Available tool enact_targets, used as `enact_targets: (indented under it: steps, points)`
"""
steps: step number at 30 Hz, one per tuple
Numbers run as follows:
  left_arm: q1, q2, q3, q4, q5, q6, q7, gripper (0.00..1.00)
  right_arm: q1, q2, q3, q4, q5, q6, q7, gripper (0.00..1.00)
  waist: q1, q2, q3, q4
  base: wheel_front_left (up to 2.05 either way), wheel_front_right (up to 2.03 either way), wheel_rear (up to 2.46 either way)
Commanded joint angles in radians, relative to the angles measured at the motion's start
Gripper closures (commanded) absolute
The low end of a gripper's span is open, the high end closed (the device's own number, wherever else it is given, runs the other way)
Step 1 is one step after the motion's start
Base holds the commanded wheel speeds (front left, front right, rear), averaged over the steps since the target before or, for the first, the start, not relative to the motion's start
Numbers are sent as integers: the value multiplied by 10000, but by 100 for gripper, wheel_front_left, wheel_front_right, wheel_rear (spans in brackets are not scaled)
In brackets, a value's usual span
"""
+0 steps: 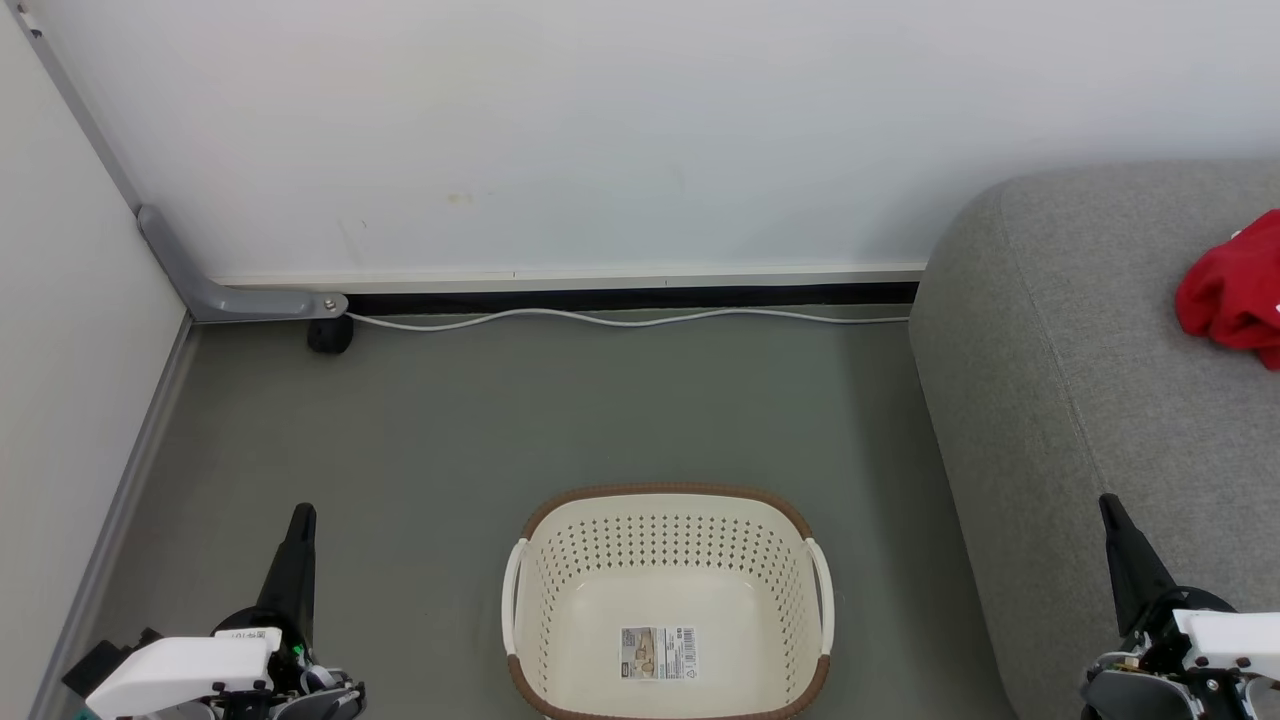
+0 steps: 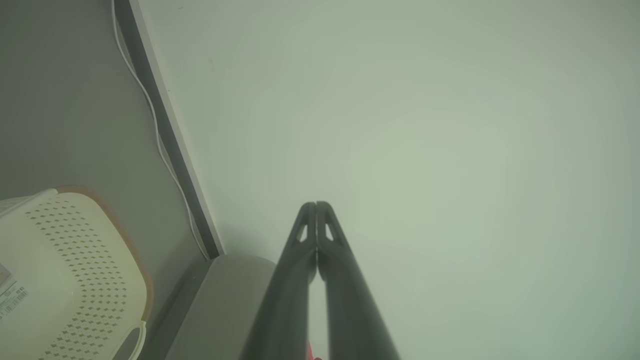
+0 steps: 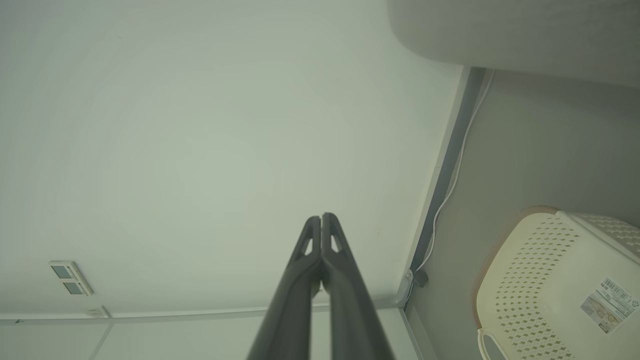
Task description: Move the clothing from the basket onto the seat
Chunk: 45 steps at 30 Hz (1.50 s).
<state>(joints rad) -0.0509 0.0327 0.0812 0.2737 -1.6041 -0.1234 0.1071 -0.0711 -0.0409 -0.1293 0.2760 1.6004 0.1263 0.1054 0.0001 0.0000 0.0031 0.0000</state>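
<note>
Head view takes in an oval cream plastic laundry basket with perforated walls, a brown woven-look rim and two white handles. It stands on the grey-green floor, low in the middle of the scene, and its bare bottom carries a label sticker. On the robot's right, a little apart from the basket, stands the large light-grey fabric sofa with rounded edges. A crumpled heap of thin red clothing lies on top of the sofa at the right edge of the picture, well apart from the basket.

The left gripper hangs over the floor to the left of the basket, and the right gripper hangs by the sofa's near side. Both point towards the white wall. In each wrist view the two long dark fingers lie pressed together, tips meeting, with nothing between them.

A thin white cable runs along the foot of the wall, from a small black part under a grey metal bracket in the corner across to the sofa.

Left wrist view has the basket at lower left and the sofa's rounded corner just beside the fingers. A red sliver at the bottom edge is too small to tell. Right wrist view has the basket at lower right, the sofa at upper right, and two pale wall plates at lower left.
</note>
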Motion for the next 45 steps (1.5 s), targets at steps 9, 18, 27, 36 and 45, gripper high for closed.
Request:
enact_targets:
  steps: [9, 18, 27, 36, 45]
  points:
    - [-572, 175, 326, -284, -45, -73, 62, 100, -368, -103, 159, -313, 84, 44, 75, 100, -1, 0, 0, 0, 0, 0, 0]
    - [-572, 175, 326, -284, -45, -73, 62, 100, -368, -102, 157, -313, 83, 44, 77, 100, -1, 0, 0, 0, 0, 0, 0]
    - [-572, 175, 326, -284, -45, -73, 61, 100, -368, -101, 155, -313, 81, 44, 78, 100, -1, 0, 0, 0, 0, 0, 0]
    - [-572, 175, 326, -285, -46, -73, 61, 100, -368, -100, 154, -313, 80, 44, 80, 100, -1, 0, 0, 0, 0, 0, 0]
    - [-572, 175, 325, -285, -46, -73, 61, 100, -369, -99, 152, -313, 79, 44, 81, 100, -1, 0, 0, 0, 0, 0, 0]
